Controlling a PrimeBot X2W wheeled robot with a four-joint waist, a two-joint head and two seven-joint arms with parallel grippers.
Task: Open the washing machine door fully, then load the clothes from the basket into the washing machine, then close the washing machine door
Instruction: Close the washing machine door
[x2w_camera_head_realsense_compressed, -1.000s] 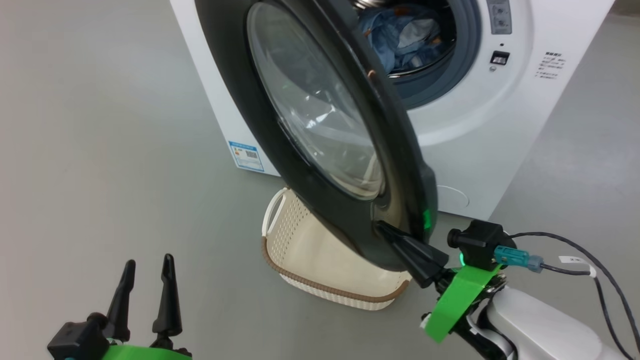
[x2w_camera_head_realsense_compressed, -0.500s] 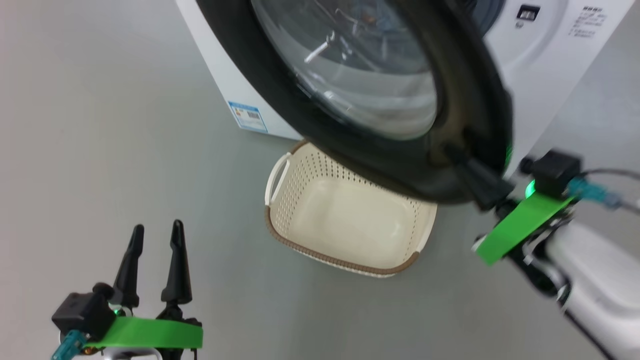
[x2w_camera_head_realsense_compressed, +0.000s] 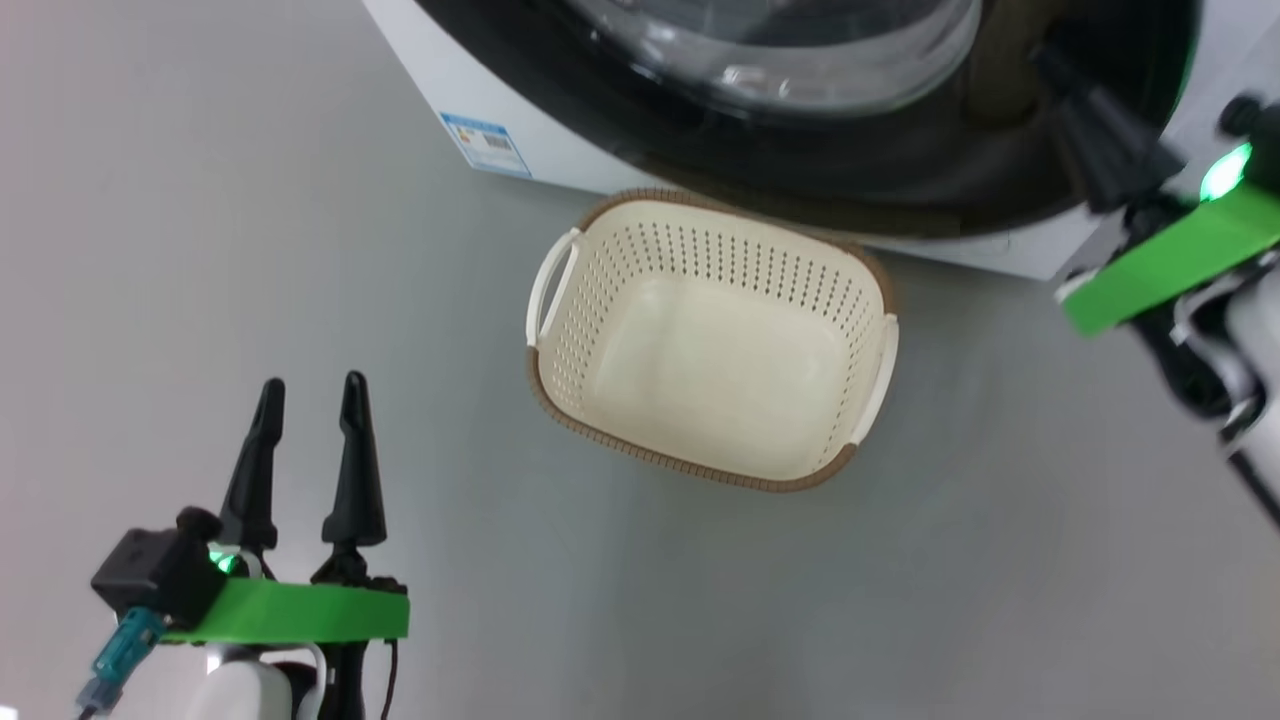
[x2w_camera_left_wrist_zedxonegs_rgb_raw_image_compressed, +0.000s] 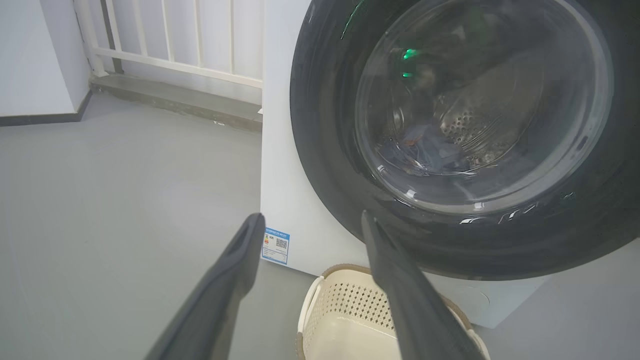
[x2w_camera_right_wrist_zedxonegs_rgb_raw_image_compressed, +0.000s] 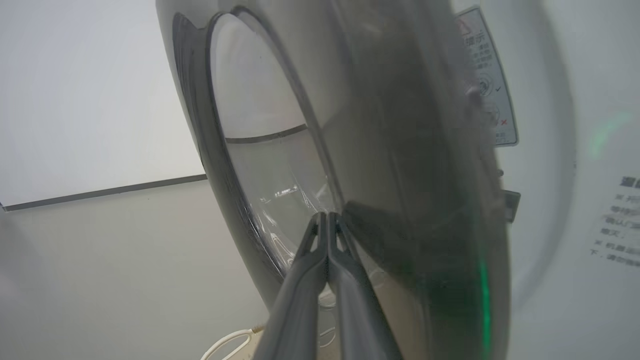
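The round black door (x2w_camera_head_realsense_compressed: 800, 175) is seen standing partly open, out from the front of the white washing machine (x2w_camera_head_realsense_compressed: 455, 75). Blue clothes (x2w_camera_left_wrist_zedxonegs_rgb_raw_image_compressed: 420, 150) are seen through its glass (x2w_camera_left_wrist_zedxonegs_rgb_raw_image_compressed: 500, 115). The right tool (x2w_camera_head_realsense_compressed: 1050, 65) is closed, and its tips are pressed on the door. The cream basket (x2w_camera_head_realsense_compressed: 640, 280) is set on the grey floor (x2w_camera_head_realsense_compressed: 200, 250) just under the door. The left tool (x2w_camera_head_realsense_compressed: 308, 385) is held open, well apart from the basket.
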